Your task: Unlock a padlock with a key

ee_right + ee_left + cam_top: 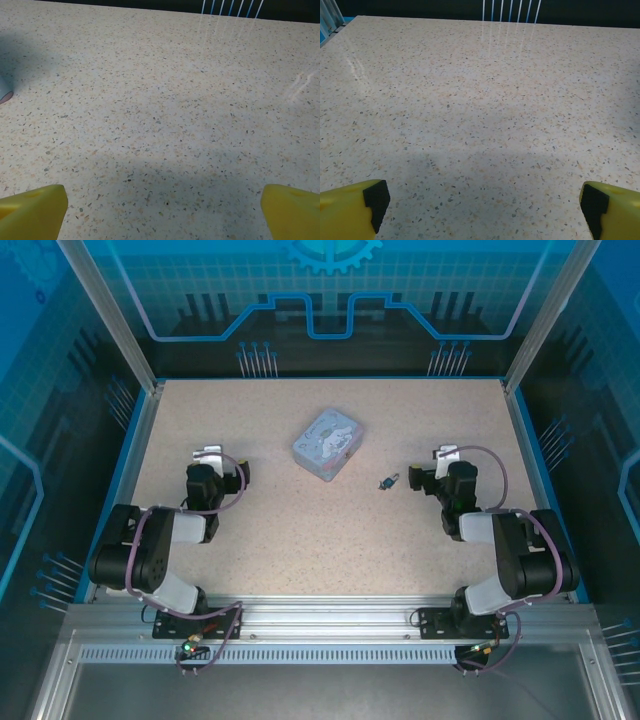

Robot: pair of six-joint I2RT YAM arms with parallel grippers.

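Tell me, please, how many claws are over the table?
2. The left claw sits left of the tin; the right claw sits right of the padlock. Both are open. None seems hidden.

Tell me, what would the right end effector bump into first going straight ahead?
Likely just the table. The path ahead of the right end effector looks free; the tin sits off to its left.

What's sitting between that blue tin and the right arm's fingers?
In the top view, a tiny dark padlock lies on the table between the tin and the right fingers, touching neither.
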